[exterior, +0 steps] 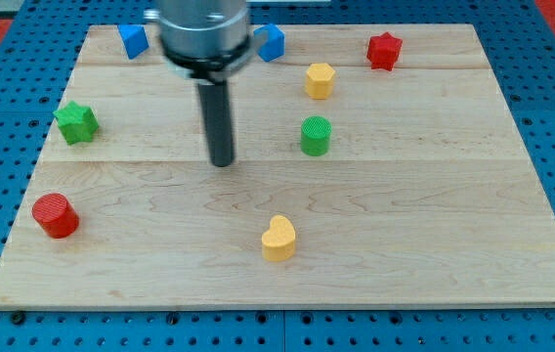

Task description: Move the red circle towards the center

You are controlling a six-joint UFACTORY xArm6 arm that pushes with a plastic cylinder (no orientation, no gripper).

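The red circle (55, 215) sits near the board's left edge, low in the view. My tip (221, 162) rests on the board left of the middle, well to the right of and above the red circle, apart from it. The green circle (316, 135) stands to the tip's right. The yellow heart (278, 239) lies below and right of the tip.
A green star (76, 121) is at the left. Two blue blocks (134, 40) (271, 42) sit along the top, the arm's body between them. A yellow block (320, 80) and a red star (383, 51) are at the upper right. The wooden board (434, 215) ends in blue pegboard.
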